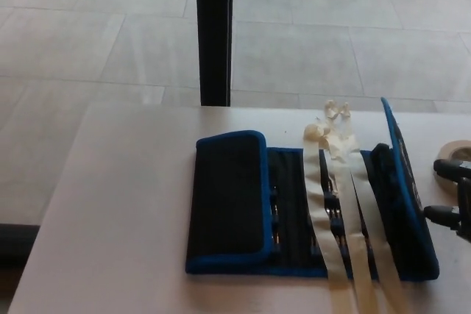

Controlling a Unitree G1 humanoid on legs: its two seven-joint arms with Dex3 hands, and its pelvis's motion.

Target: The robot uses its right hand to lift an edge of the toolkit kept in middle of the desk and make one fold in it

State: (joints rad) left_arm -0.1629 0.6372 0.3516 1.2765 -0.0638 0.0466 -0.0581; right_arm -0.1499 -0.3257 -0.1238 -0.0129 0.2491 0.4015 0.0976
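Observation:
The black toolkit (228, 204) with blue trim lies in the middle of the pale desk (125, 204). Its left flap is folded over flat. Its right flap (401, 174) stands up on edge, leaning slightly inward over the tool pockets. Cream straps (346, 211) run across the open middle section and hang past the near edge. My right hand (455, 204) comes in at the right edge of the picture, just outside the raised flap; only part of it shows. Whether it grips the flap or only touches it is not clear. My left hand is out of sight.
A beige tape roll (452, 154) lies on the desk behind my right hand. A black post (215, 34) rises beyond the desk's far edge, with tiled floor (88, 34) all around. The desk's left part is bare.

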